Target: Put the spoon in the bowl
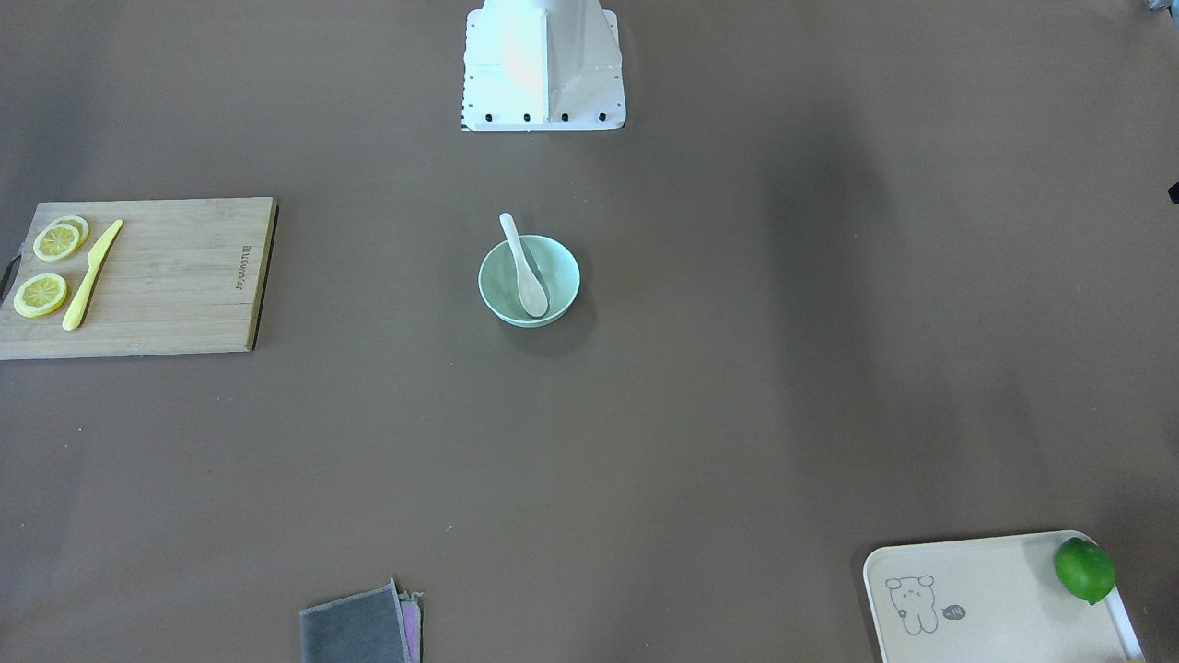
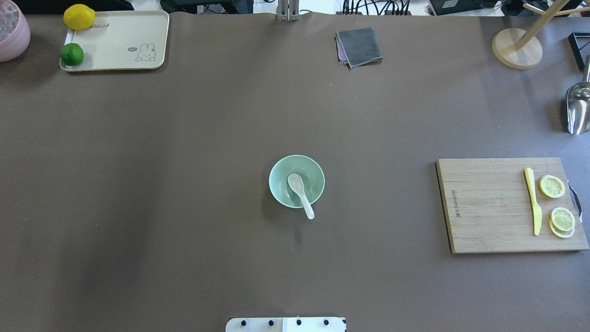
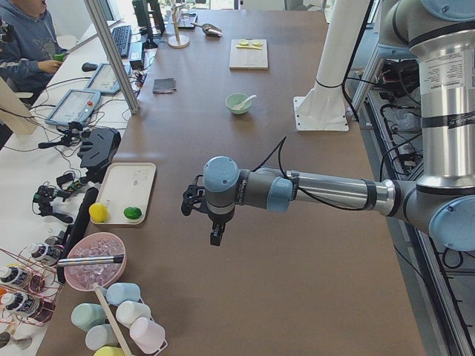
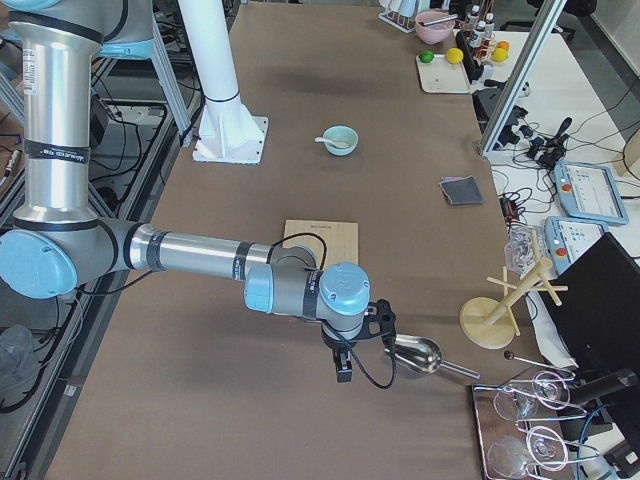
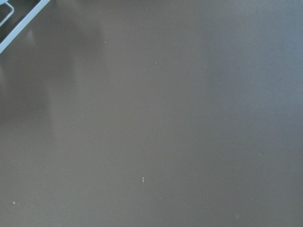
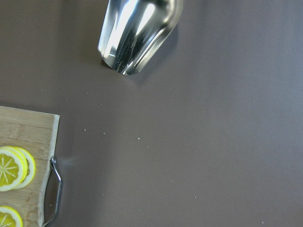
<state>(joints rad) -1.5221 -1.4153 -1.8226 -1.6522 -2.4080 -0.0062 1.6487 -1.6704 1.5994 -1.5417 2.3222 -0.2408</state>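
Nearest the front-facing camera, one folded grey cloth (image 1: pixel 355 626) is seen at the operators' edge of the table (image 1: pixel 737 414). One cream tray (image 1: pixel 995 589) is set in the corner on the robot's left, with one lime (image 1: pixel 1085 569) and, in the overhead view, one lemon (image 2: pixel 79 16) on it.

At the table's middle, somewhat toward the robot's edge, one pale green bowl (image 1: pixel 569 276) is found. One off-white spoon (image 1: pixel 525 267) is lying in it, scoop on the bowl's floor, handle leaned over the rim toward the robot's base. The task is judged done.

The spoon is judged light, stiff and smooth, so slipping is likely; it is best taken by the handle end projecting past the rim. The bowl is judged light enough to be shoved.

Near the robot's right edge, one cutting board (image 1: pixel 175 276) is laid with one yellow knife (image 1: pixel 90 276) and three lemon slices (image 1: pixel 40 295); one metal scoop (image 6: pixel 137 33) is placed beyond it.

The left gripper (image 3: pixel 215 236) and right gripper (image 4: pixel 343 368) are held at opposite ends, well apart from the bowl. Whether their fingers are apart or together cannot be told.
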